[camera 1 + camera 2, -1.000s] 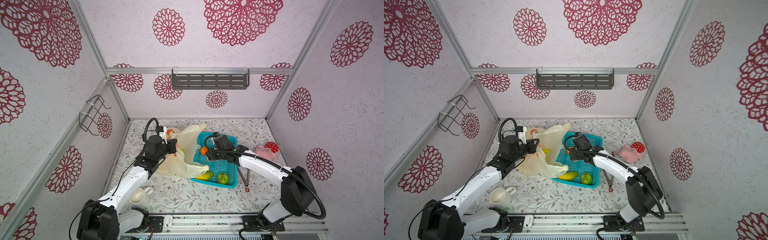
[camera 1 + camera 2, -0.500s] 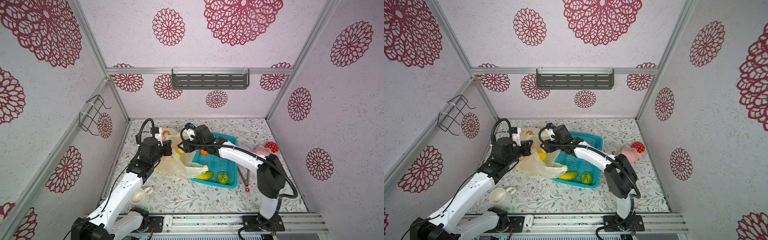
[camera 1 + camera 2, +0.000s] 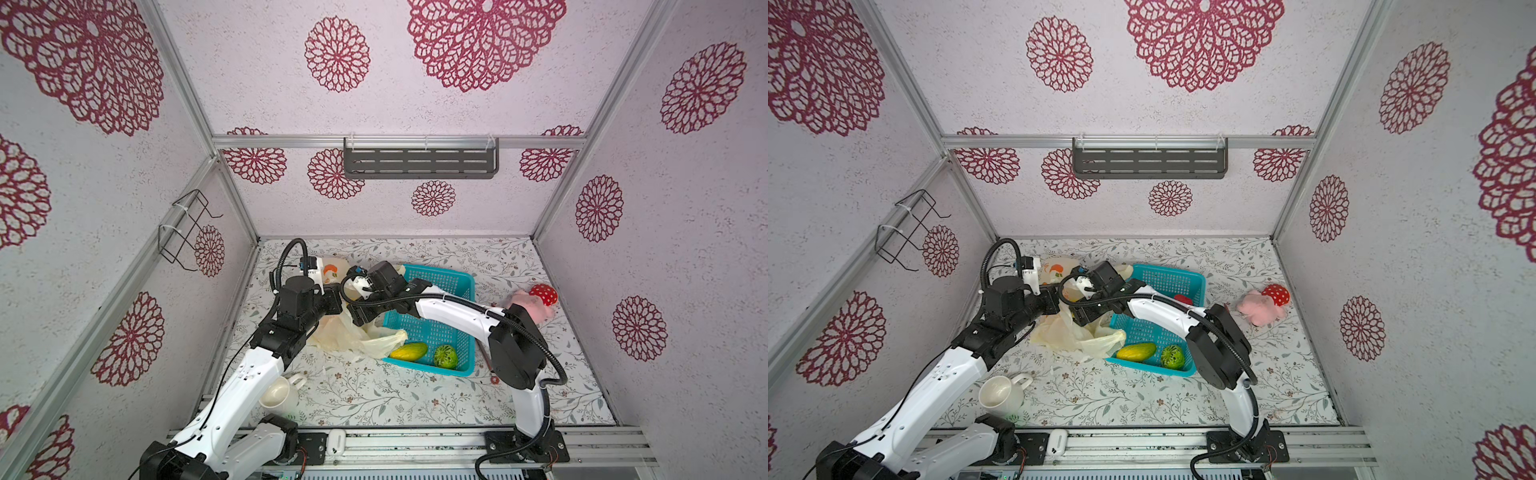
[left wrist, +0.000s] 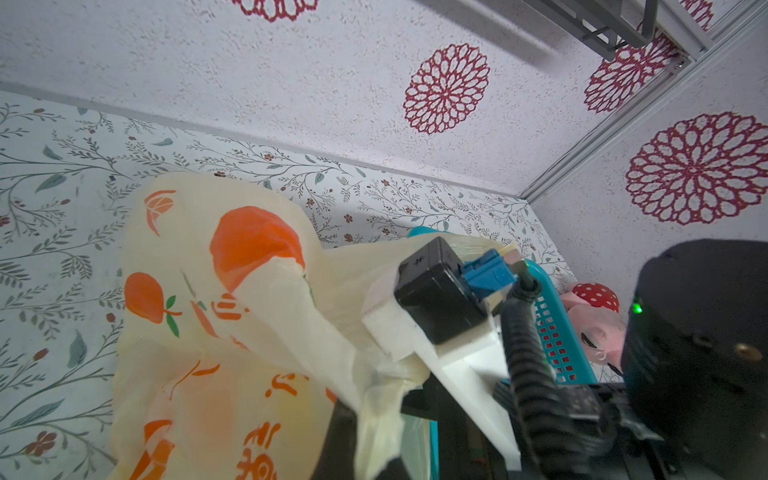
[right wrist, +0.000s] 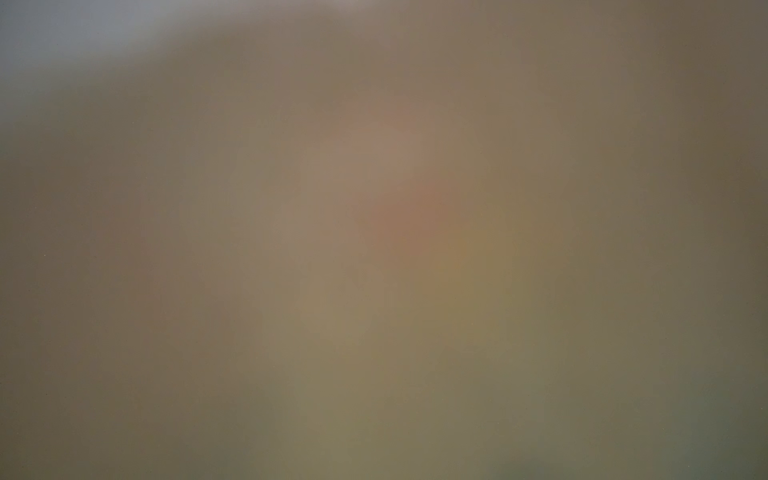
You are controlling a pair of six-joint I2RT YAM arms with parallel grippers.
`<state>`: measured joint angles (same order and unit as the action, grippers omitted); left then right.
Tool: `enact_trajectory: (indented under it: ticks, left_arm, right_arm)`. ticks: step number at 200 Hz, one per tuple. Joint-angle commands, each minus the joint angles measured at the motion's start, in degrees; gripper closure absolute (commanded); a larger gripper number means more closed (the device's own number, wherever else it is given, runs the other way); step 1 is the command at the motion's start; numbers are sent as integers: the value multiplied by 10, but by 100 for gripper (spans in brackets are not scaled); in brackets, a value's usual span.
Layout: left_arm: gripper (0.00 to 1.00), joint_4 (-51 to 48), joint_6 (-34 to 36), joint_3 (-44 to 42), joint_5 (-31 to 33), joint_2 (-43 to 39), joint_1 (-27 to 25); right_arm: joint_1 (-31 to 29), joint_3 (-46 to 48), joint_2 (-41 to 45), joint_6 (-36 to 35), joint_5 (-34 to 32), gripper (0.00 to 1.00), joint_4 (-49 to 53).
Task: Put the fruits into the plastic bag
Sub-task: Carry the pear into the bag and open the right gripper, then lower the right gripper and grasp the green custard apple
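The plastic bag (image 3: 353, 336) (image 3: 1067, 334) lies left of the teal basket, cream-yellow with orange prints (image 4: 249, 245). My left gripper (image 3: 332, 301) (image 4: 374, 419) is shut on a bunched edge of the bag's mouth and holds it up. My right gripper (image 3: 360, 322) (image 3: 1084, 319) points down into the bag's mouth, with its fingers hidden by the film. The right wrist view is a tan blur with a faint orange patch. A yellow-green mango (image 3: 408, 351) and a bumpy green ball (image 3: 446, 356) lie in the basket. A red apple (image 3: 1182, 298) peeks out behind the right arm.
The teal basket (image 3: 455, 280) stands mid-table. A red white-spotted mushroom plush (image 3: 540, 297) lies at the right. A cream cup (image 3: 280, 395) sits by the left arm near the front edge. A thin tool (image 3: 490, 365) lies right of the basket.
My right arm moved from over the basket leftwards to the bag, and its gripper has now sunk into the mouth. The left gripper kept its hold and shifted slightly left.
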<state>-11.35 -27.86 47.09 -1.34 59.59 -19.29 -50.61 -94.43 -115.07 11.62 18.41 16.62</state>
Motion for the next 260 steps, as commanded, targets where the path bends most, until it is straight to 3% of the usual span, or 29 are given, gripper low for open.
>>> enact_trajectory:
  ticks: [1, 73, 117, 140, 170, 207, 232, 260]
  left_arm:
    - [100, 8, 8, 5, 4, 1, 7]
    - [100, 49, -15, -13, -16, 13, 22]
    - [100, 60, -17, -15, -16, 25, 25]
    - [100, 64, -18, -17, -18, 28, 27]
    - [100, 77, -18, -19, -23, 38, 28]
    - [100, 79, -16, -5, -38, 61, 28]
    - [100, 85, -21, -3, -42, 72, 28]
    - [100, 89, -30, -3, -51, 77, 28]
  right_arm:
    - [2, 16, 51, -2, -26, 20, -19]
    - [34, 156, 195, 48, -133, 18, -165]
    - [46, 290, 330, 79, -297, 16, -208]
    - [53, 348, 400, 95, -379, 11, -166]
    - [67, 360, 433, 98, -377, 9, -13]
    - [71, 316, 380, 138, -329, 9, 200]
    - [68, 331, 342, 141, -255, 8, 230]
    - [67, 333, 298, 128, -228, 8, 247]
